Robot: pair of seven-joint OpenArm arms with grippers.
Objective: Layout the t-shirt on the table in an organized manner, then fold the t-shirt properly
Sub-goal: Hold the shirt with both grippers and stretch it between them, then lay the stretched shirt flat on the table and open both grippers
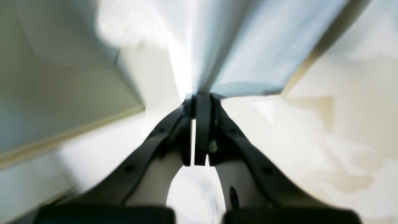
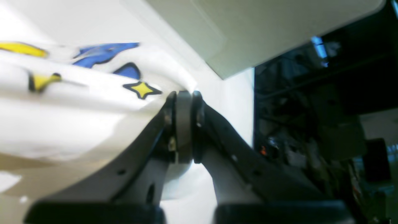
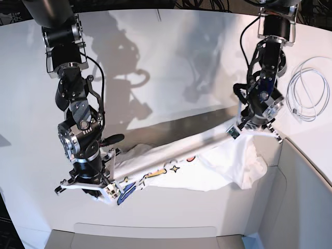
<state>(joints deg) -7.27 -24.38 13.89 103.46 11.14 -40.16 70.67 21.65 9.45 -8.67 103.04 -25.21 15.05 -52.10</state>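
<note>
One large smooth plain white desk [image 3: 166, 46] with a curved edge, bearing everything below. One white short-sleeved cotton t-shirt [image 3: 207, 168] with a colourful cartoon print of blue and yellow shapes and small stars, lifted off the desk near its front edge and slung between the two arms, its middle and a bunched end sagging toward the surface. One grey angular bin [image 3: 290, 202] at the near corner, just beside the hanging cloth. One coiled white cable [image 3: 311, 93] lying well apart on the desk. Two black pincers: the left pincer [image 3: 258, 126] clenched on a thin edge of the fabric, the right pincer [image 3: 88, 189] clenched on a fold beside a yellow star. Risk, as a judgement: both holds look like narrow pinches at the very tips, so pulling the arms apart to stretch the garment could slip an edge free and drop it in a heap. The bunched end under the left pincer may catch on the bin's rim or fall inside it. The twisted middle could land creased, spoiling the layout.
</note>
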